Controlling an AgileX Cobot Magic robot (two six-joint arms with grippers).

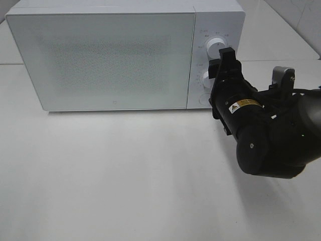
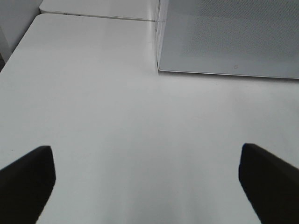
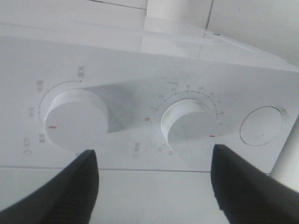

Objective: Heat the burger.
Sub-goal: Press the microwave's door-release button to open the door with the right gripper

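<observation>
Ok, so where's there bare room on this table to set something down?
The widest bare patch is the table in front of the microwave door, up to the right arm. More bare top lies off the microwave's left side. It's crowded by the dials, where the right gripper hovers.

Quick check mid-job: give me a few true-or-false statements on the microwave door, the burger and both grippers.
1. The microwave has its door closed. True.
2. The burger sits on the table in front of the microwave. False: no burger shows in any view.
3. The right gripper is up at the control panel, facing the two dials. True.
4. The right gripper is clamped on a dial. False: its jaws stand apart, and the wrist view shows them touching neither dial.
5. The left gripper is shut. False: it is wide open above the bare table, holding nothing.
</observation>
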